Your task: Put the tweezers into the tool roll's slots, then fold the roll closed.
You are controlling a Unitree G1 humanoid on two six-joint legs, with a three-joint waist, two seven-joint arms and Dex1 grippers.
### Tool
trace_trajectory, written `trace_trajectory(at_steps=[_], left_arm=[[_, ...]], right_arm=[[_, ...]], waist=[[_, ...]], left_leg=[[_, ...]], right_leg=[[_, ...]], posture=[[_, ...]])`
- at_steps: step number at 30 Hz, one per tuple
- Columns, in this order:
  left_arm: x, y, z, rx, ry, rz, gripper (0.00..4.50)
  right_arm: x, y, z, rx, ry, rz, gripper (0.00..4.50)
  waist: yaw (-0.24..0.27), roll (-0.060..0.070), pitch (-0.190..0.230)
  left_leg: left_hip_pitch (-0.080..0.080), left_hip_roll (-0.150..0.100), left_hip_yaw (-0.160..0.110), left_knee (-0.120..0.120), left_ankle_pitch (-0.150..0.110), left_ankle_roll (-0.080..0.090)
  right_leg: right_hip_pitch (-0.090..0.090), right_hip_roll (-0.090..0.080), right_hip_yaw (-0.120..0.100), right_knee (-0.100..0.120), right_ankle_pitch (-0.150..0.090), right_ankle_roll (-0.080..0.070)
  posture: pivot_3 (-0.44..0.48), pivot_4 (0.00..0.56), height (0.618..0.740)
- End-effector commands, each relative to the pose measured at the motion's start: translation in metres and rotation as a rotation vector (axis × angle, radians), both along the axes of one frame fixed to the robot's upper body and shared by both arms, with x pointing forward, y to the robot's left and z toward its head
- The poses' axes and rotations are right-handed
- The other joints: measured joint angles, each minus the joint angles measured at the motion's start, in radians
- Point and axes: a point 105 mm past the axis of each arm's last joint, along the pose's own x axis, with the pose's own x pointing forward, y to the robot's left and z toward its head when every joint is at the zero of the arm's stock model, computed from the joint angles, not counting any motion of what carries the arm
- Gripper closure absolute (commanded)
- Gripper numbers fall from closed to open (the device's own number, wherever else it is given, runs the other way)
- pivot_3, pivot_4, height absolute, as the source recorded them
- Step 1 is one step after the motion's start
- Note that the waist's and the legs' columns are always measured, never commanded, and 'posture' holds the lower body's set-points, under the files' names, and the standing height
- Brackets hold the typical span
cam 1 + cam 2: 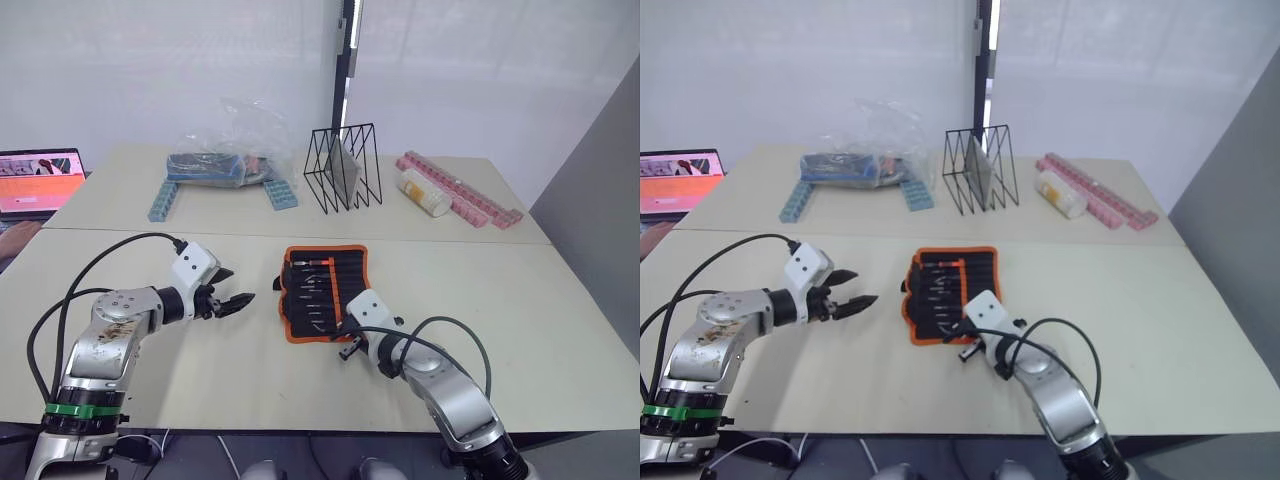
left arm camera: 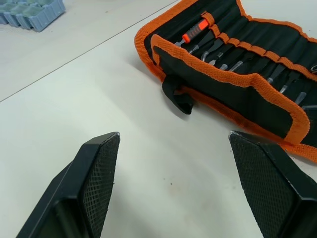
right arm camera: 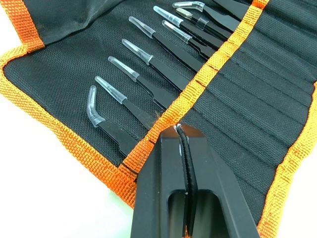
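**Last tweezer goes in at the orange stripe**

Right gripper (image 3: 181, 136) sits closest, its two black fingers pressed together on something thin and pale at their tips, apparently a tweezer tip; what exactly is pinched cannot be told. It leans on the tool roll's (image 1: 325, 292) orange stripe, likely so the piece can slide into an end slot. Seated tweezers (image 3: 148, 62) already lie side by side with clear caps pointing out of the slots (image 3: 233, 94). The roll lies open and flat near mid-table, one flap curled up at the strap (image 2: 179, 96). Left gripper (image 1: 226, 300) hovers just beside that edge with fingers spread wide and empty, probably ready to take the flap for folding.
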Motion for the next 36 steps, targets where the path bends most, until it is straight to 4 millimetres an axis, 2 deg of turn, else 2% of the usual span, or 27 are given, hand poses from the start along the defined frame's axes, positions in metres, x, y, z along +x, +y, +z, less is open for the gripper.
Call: trace_trajectory(at_steps=[1, 7, 13, 16, 19, 23, 27, 31, 36], left_arm=[[0.003, -0.002, 0.012, -0.014, -0.053, -0.008, 0.75], [-0.001, -0.012, 0.017, -0.07, -0.065, -0.05, 0.75], [-0.015, -0.016, 0.017, -0.121, -0.052, -0.091, 0.75], [-0.02, -0.016, 0.017, -0.131, -0.047, -0.094, 0.72], [-0.024, -0.015, 0.015, -0.13, -0.04, -0.092, 0.01], [-0.024, -0.015, 0.013, -0.124, -0.039, -0.082, 0.0], [-0.02, -0.012, 0.013, -0.075, -0.053, -0.089, 0.0], [-0.012, -0.007, 0.019, 0.018, -0.068, -0.181, 0.0], [0.004, 0.009, 0.023, 0.171, -0.093, -0.298, 0.0]], right_arm=[[-0.022, -0.011, -0.057, -0.092, 0.243, -0.009, 4.5], [-0.023, -0.006, -0.05, -0.081, 0.215, 0.021, 4.5], [-0.024, 0.0, -0.035, -0.057, 0.141, 0.059, 4.5], [-0.026, 0.001, -0.028, -0.048, 0.112, 0.077, 3.64], [-0.029, 0.004, -0.018, -0.026, 0.082, 0.111, 2.64], [-0.029, 0.007, -0.01, -0.005, 0.058, 0.132, 1.26], [-0.025, 0.009, -0.012, -0.011, 0.064, 0.139, 0.02], [-0.023, 0.013, -0.014, -0.014, 0.071, 0.158, 0.02], [-0.021, 0.011, -0.016, -0.023, 0.07, 0.176, 0.02]], waist=[[-0.001, 0.0, 0.0], [-0.002, 0.0, 0.0], [-0.003, 0.001, 0.001], [-0.003, 0.001, 0.0], [-0.006, 0.0, 0.0], [-0.011, 0.0, 0.0], [-0.019, 0.0, 0.0], [-0.025, 0.0, 0.0], [-0.03, 0.0, 0.0]], left_leg=[[0.0, 0.0, 0.0, 0.0, 0.0, 0.0], [-0.001, 0.0, 0.0, -0.002, 0.0, -0.001], [-0.002, 0.0, 0.0, -0.004, -0.001, -0.001], [-0.004, 0.0, 0.0, -0.007, 0.0, -0.003], [-0.006, 0.0, 0.001, -0.011, 0.001, -0.004], [-0.008, 0.0, 0.001, -0.014, 0.002, -0.006], [-0.008, 0.0, 0.001, -0.015, 0.003, -0.006], [-0.006, 0.0, 0.001, -0.014, 0.004, -0.007], [-0.004, 0.0, 0.005, -0.013, 0.004, -0.007]], right_leg=[[0.0, 0.0, 0.0, 0.0, 0.0, 0.0], [-0.001, -0.001, 0.0, -0.001, 0.0, -0.001], [-0.004, -0.002, 0.0, -0.001, 0.0, -0.001], [-0.008, -0.002, 0.0, -0.002, 0.0, -0.001], [-0.012, -0.002, 0.001, -0.001, -0.001, -0.002], [-0.015, 0.0, 0.0, -0.001, -0.001, -0.003], [-0.015, 0.002, 0.0, 0.0, -0.002, -0.004], [-0.014, 0.005, 0.0, 0.001, -0.002, -0.004], [-0.013, 0.015, -0.002, 0.002, -0.002, -0.005]], posture=[[0.0, 0.15, 0.737], [0.0, 0.15, 0.737], [0.0, 0.15, 0.737], [0.0, 0.15, 0.737], [0.0, 0.15, 0.737], [0.0, 0.15, 0.737], [0.0, 0.15, 0.737], [0.0, 0.15, 0.737], [0.0, 0.15, 0.737]])
